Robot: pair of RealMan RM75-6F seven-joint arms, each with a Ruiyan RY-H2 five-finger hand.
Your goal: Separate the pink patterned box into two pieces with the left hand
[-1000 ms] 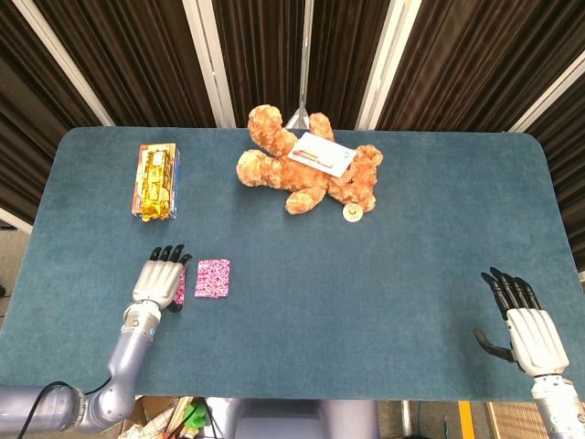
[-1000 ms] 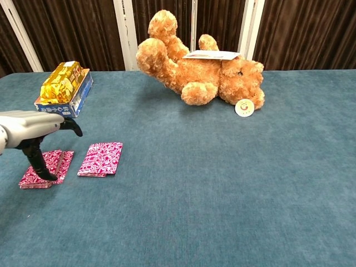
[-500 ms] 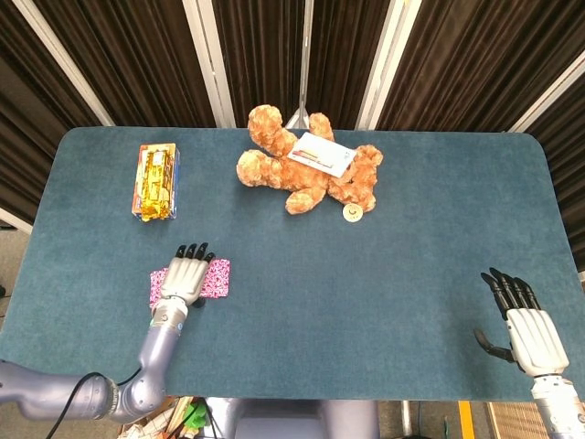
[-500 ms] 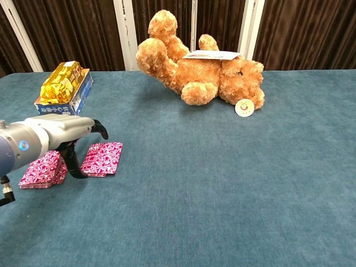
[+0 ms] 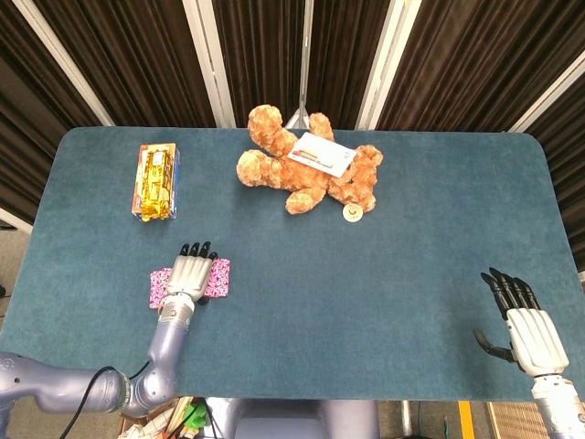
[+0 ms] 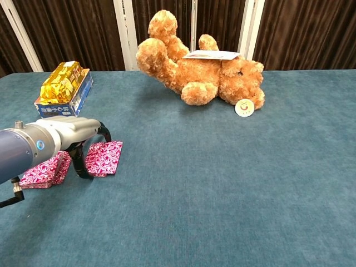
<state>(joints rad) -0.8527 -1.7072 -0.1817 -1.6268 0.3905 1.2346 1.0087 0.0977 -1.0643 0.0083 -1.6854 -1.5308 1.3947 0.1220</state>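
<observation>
The pink patterned box lies in two flat pieces on the blue table. The left piece (image 5: 159,287) (image 6: 44,170) and the right piece (image 5: 220,277) (image 6: 107,157) sit side by side with a narrow gap. My left hand (image 5: 189,275) (image 6: 75,137) hovers palm down over that gap, covering the inner edges of both pieces. Its dark fingertips (image 6: 84,169) curl down to the cloth between them, and it holds nothing. My right hand (image 5: 521,327) rests open at the near right corner, far from the pieces; the chest view does not show it.
A brown teddy bear (image 5: 306,174) (image 6: 200,72) with a white card on it lies at the back centre. A yellow packet on a blue box (image 5: 156,181) (image 6: 62,83) sits at the back left. The blue table (image 5: 384,274) stretches to the right.
My left hand has slid right, from over the left pink piece to over the gap beside the right piece. The left piece now shows. The right hand has not moved.
</observation>
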